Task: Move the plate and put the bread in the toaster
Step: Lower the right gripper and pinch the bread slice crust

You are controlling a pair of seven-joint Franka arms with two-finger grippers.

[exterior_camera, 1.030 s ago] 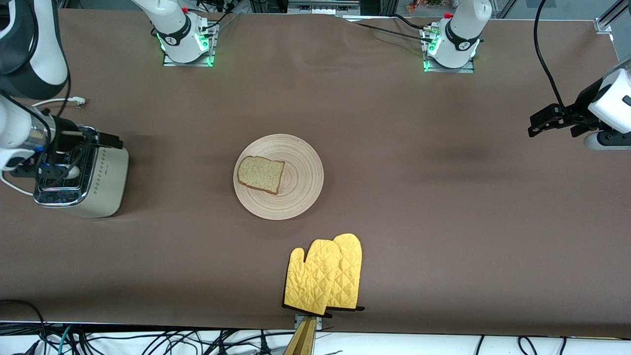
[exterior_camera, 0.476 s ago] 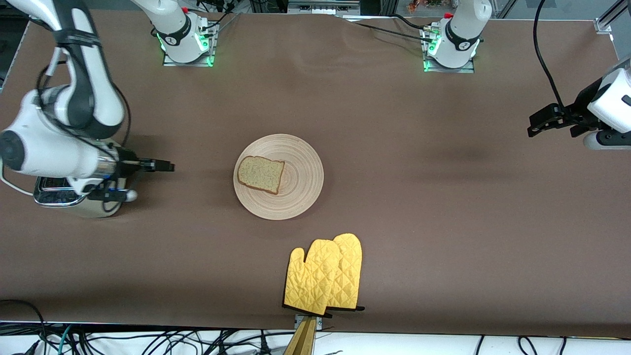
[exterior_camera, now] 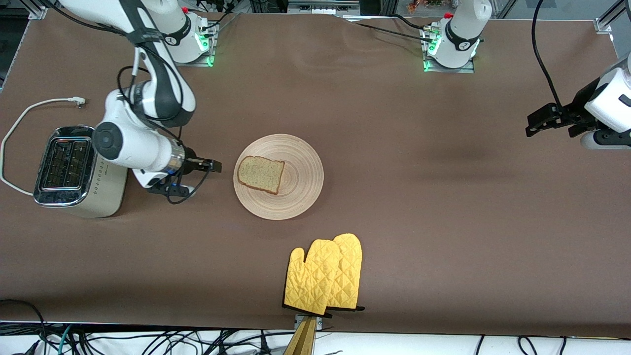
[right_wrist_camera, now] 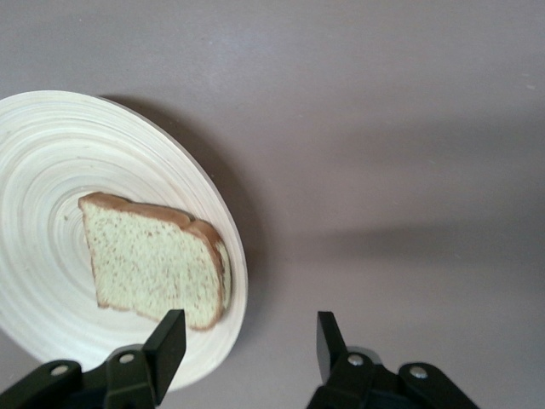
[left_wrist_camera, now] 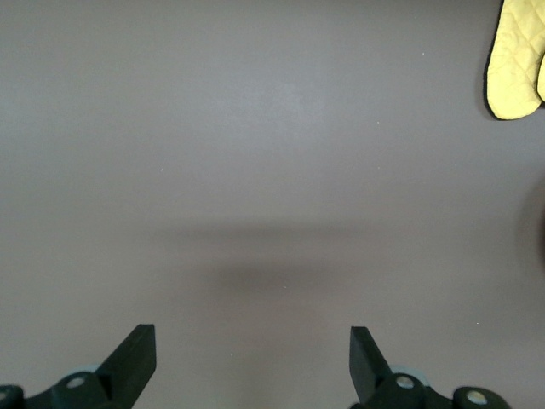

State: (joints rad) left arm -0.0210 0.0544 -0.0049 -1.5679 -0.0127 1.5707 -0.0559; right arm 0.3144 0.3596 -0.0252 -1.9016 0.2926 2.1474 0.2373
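plate [right_wrist_camera: 51, 145]: cut by right wrist edge | oven mitts [left_wrist_camera: 515, 60]: cut by left wrist edge

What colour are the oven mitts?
Yellow quilted oven mitts with dark trim; clearest in the front view.

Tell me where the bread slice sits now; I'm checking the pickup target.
In the front view, the bread slice lies on the wooden plate, on the part toward the right arm's end, near the right gripper.

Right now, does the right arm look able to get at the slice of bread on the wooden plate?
Probably yes. The right gripper, jaws apart and empty, is just beside the wooden plate on its toaster end, and nothing stands between it and the bread slice, which lies uncovered.
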